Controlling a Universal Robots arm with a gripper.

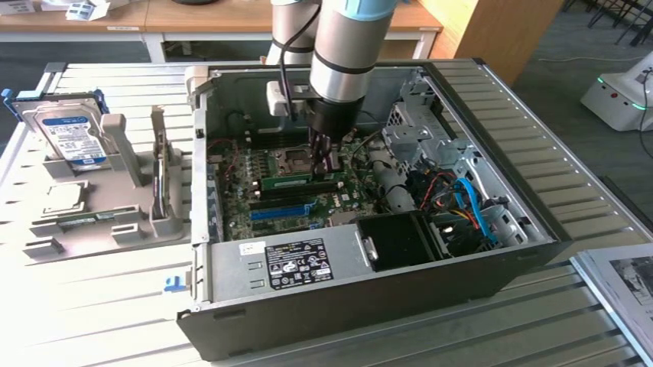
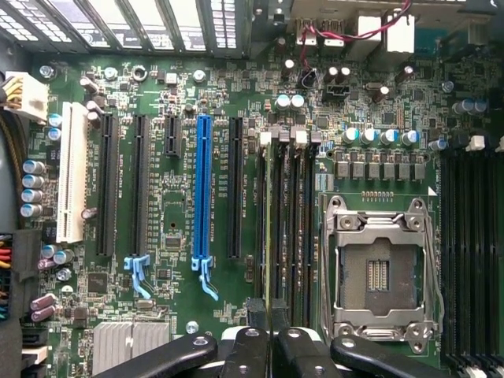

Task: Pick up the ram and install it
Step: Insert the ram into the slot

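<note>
We see jaws almost shut, pinching ram by top edge. Ram stands on edge between jaws, over black slots, beside silver socket. We think ram light, stiff, thin, easy to crack. Best hold: middle of long edge, not chips.

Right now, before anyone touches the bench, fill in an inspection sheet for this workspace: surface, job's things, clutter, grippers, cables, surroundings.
Surface: slatted metal table carrying an open computer case.
Job's things: green ram stick standing on edge along a black slot on the board; whether it is fully seated cannot be told.
Clutter: hard drive upright in a grey rack at the exterior view's left; papers at its right.
Grippers: gripper shut on the ram stick's end, inside the case.
Cables: blue cable in the case; red wires at the board's edge.
Surroundings: wooden desks; white machine with a green light.
</note>
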